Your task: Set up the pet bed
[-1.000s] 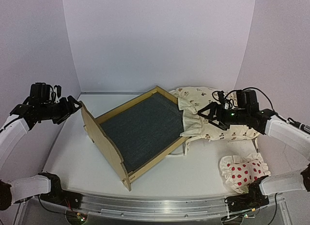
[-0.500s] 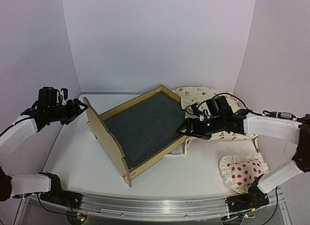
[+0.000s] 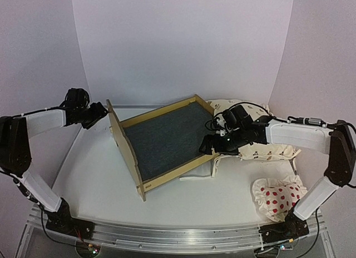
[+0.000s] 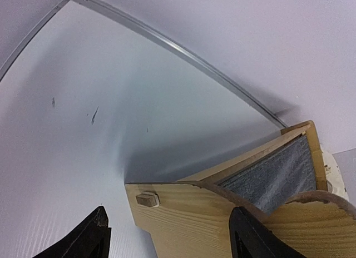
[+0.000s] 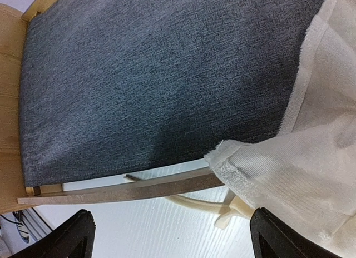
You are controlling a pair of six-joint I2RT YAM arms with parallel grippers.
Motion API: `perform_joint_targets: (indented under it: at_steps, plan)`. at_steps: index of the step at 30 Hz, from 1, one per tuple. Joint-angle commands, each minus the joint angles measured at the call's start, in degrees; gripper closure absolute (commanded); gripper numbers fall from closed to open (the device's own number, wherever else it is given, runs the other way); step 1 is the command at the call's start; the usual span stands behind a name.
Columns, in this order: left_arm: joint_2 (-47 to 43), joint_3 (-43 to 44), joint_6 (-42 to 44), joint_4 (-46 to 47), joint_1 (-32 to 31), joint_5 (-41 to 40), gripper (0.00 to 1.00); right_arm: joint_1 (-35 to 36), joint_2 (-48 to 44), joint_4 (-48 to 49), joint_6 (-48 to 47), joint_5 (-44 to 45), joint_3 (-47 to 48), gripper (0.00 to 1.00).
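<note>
1. Left gripper (image 3: 95,114), upper left of the top view: jaws wide, beside the headboard's (image 3: 125,152) outer face near its far top corner, nothing held; it has come in from the left edge
2. Pet bed (image 3: 164,138), centre: flat on the table (image 3: 94,180) with bare surface left and in front; swung towards the back since a second ago
3. Right gripper (image 3: 207,147), right of centre: fully spread over the bed's right rail, empty; it has moved off the cover (image 3: 267,149)
4. Cover's hem overlaps the foot end; pillow (image 3: 278,197) lower right, apart

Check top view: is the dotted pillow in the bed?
No, the dotted pillow lies on the table, off to the right of the bed.
</note>
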Motion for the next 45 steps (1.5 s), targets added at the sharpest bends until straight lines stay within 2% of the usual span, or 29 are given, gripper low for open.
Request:
perform_joint_targets:
  at_steps: [1,6,11,15,25,27,29,32,34,37,39,41,43,45]
  plan:
    - [-0.3,7.5,2.4,-0.6,-0.8,-0.4,0.22,0.3,-2.2,-10.2,-4.5,7.5,6.3,0.02]
    - [-4.7,9.2,5.0,-10.1,-0.9,-6.7,0.09,-0.3,-5.7,-20.2,-9.7,19.2,11.8,0.02]
    - [-9.3,11.1,5.9,-18.4,-4.9,-12.1,0.01,-9.6,-2.9,-26.8,-9.4,18.8,16.8,0.02]
    - [-11.0,14.7,5.3,-25.4,-14.9,-18.6,0.00,-15.0,-0.1,-28.1,-9.5,18.7,18.5,0.02]
    - [-12.0,19.0,-0.7,-35.6,-36.6,-26.1,0.00,-17.2,7.9,-28.3,-8.3,15.9,19.3,0.02]
    - [-10.8,20.7,-1.8,-38.6,-40.6,-27.6,0.00,-17.2,8.4,-27.9,-7.8,15.4,18.5,0.06]
    - [-9.1,22.5,-3.5,-42.0,-44.6,-30.4,0.00,-17.2,8.4,-27.4,-7.5,15.3,17.5,0.15]
    - [-5.6,26.1,-7.7,-49.9,-48.3,-35.8,0.02,-17.2,8.1,-26.8,-7.3,15.2,16.6,0.37]
    - [-3.5,27.9,-9.9,-54.2,-49.2,-38.1,0.09,-17.2,7.8,-26.7,-7.3,14.7,16.4,0.53]
    - [-1.7,28.5,-11.2,-56.6,-49.6,-39.2,0.20,-17.2,7.4,-26.5,-7.7,13.6,16.4,0.84]
    - [-1.2,28.1,-11.4,-56.7,-49.5,-39.3,0.39,-17.2,7.0,-26.5,-7.8,12.6,16.6,1.00]
    - [-1.0,27.8,-11.7,-56.8,-49.6,-40.0,0.59,-17.2,6.3,-26.5,-7.8,11.4,16.9,1.00]
    - [-1.1,27.4,-11.9,-56.6,-49.6,-41.0,0.75,-17.0,5.7,-26.5,-7.8,10.2,17.4,1.00]
    - [-1.2,27.0,-11.8,-56.1,-49.6,-42.5,0.82,-16.4,5.2,-26.5,-7.6,9.8,18.4,1.00]
